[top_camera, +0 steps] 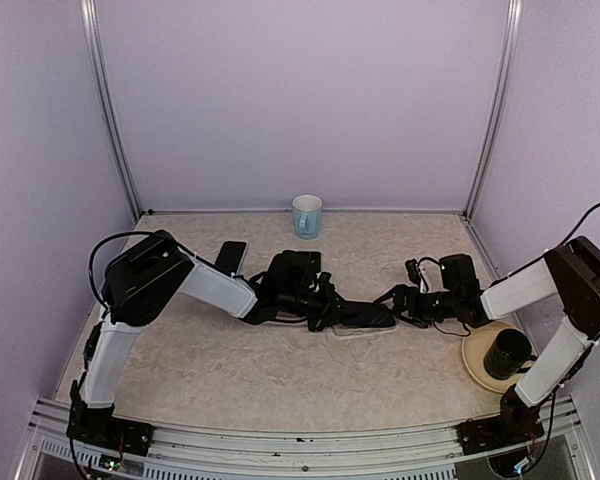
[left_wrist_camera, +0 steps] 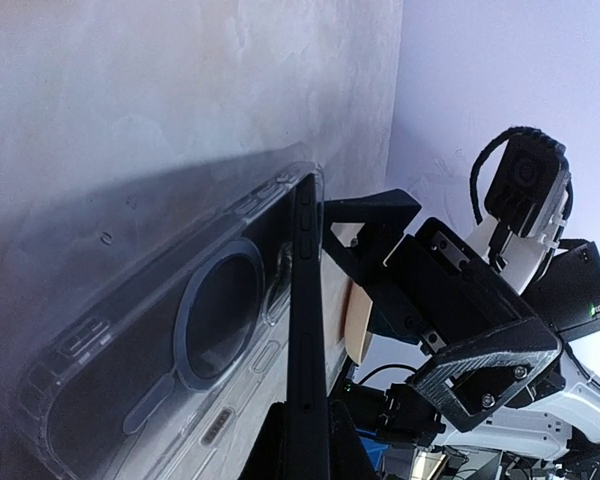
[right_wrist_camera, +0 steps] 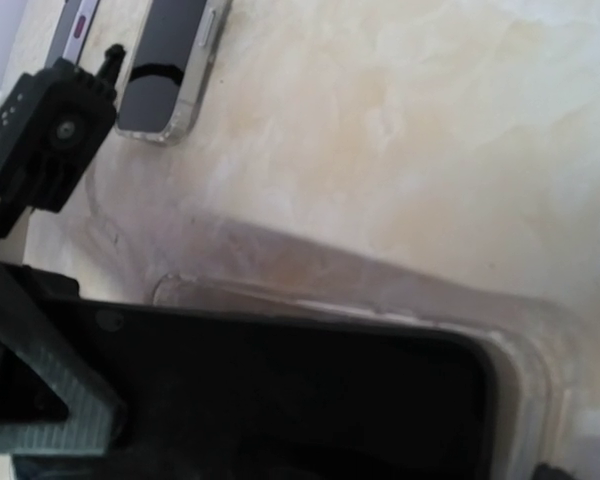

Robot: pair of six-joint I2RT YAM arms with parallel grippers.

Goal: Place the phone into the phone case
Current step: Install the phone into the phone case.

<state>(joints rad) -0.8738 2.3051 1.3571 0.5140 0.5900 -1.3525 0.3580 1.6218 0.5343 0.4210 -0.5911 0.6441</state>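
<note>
On the mottled beige worktop (top_camera: 230, 380), the slim black phone (top_camera: 368, 316) sits only partly inside the clear plastic case (left_wrist_camera: 130, 340). The left claw (top_camera: 323, 310) clenches it; the right claw (top_camera: 395, 297) is released.

Soft, even light; right wrist view blurred.

No legible text, brand, number or sign in any view.

- Phone (top_camera: 365, 315) — dark face, nothing to read on it.
- Phone case (left_wrist_camera: 180, 330) — clear shell showing only a moulded ring and slots, no lettering that can be made out.
- Mug (top_camera: 307, 215) — plain pale side, no print visible.
- Second phone (right_wrist_camera: 170, 65) — black screen; the strip just beside it carries a small coloured mark, too blurred to read.
</note>
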